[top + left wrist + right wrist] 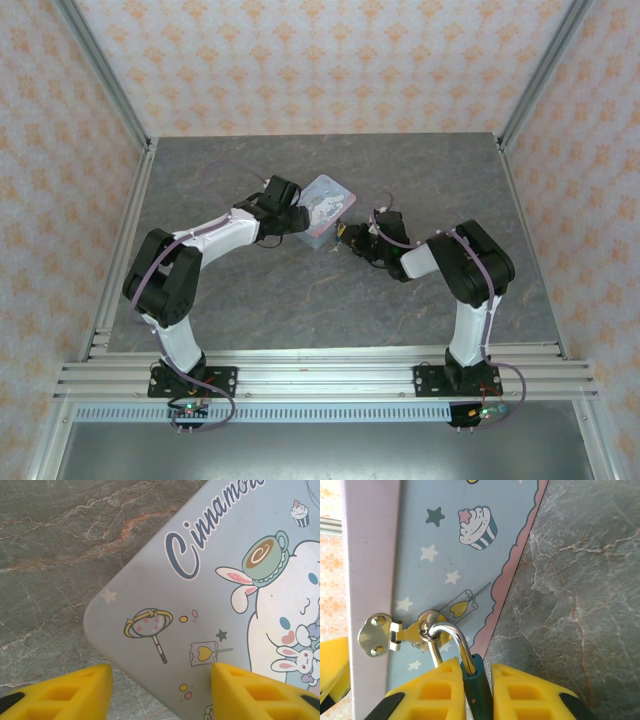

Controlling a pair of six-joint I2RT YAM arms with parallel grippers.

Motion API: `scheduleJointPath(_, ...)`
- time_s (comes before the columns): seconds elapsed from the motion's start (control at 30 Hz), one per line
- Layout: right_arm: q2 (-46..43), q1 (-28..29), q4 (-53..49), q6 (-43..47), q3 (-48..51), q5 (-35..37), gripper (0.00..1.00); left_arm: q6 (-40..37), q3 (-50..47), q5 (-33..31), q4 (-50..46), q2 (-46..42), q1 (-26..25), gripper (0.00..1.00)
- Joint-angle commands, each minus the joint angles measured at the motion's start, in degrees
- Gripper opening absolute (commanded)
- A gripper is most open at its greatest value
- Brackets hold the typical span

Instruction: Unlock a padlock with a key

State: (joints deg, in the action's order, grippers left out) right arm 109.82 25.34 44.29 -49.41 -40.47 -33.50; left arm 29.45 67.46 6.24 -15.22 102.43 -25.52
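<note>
Top cam looked down from behind bases, whole table [300, 300] in frame. Left wrist cam sat close over tin [200, 605]; right wrist close on padlock [476, 690]. All shared tin.

Padlock [472, 677]: tiny, with a teal-blue body and a silver shackle. The shackle is hooked through the brass ring of the hasp [380, 636] on the tin [420, 555] side wall. One shackle leg enters the body and the other is hidden, so locked or unlocked can't be told. The body points away from the tin, between the right gripper [477, 666] fingers; contact is unclear. It sits just off the tin's near-right side, about mid-table [570, 605].
</note>
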Motion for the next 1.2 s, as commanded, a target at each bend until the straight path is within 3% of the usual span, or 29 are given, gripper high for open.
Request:
scheduleJointPath(0.0,2.0,-1.2,-4.0,0.3,2.3,1.2,0.17,-2.4,-4.4,-4.7,-14.9,5.9,0.9,0.53)
scheduleJointPath(0.2,2.2,-1.2,-3.6,0.4,2.9,0.9,0.09,-2.3,-4.2,-4.5,-14.9,6.3,0.9,0.52)
scheduleJointPath(0.33,2.4,-1.2,-3.2,0.8,3.3,0.2,0.19,-2.3,-4.2,-4.5,-14.8,6.4,0.8,0.52)
scheduleJointPath(0.47,2.4,-1.1,-3.2,1.3,3.5,-0.5,0.20,-2.2,-4.1,-4.5,-14.9,6.4,0.8,0.52)
scheduleJointPath(0.67,2.3,-1.2,-3.7,1.9,3.7,-0.7,0.01,-2.2,-3.9,-4.4,-14.9,6.5,0.8,0.52)
scheduleJointPath(0.9,1.6,-1.1,-4.0,2.0,3.6,-0.5,0.00,-2.4,-4.0,-4.6,-14.9,6.5,0.8,0.52)
scheduleJointPath(1.17,-1.3,-1.2,-5.1,-0.2,2.9,5.7,0.00,-2.7,-3.8,-4.5,-15.3,6.6,0.8,0.50)
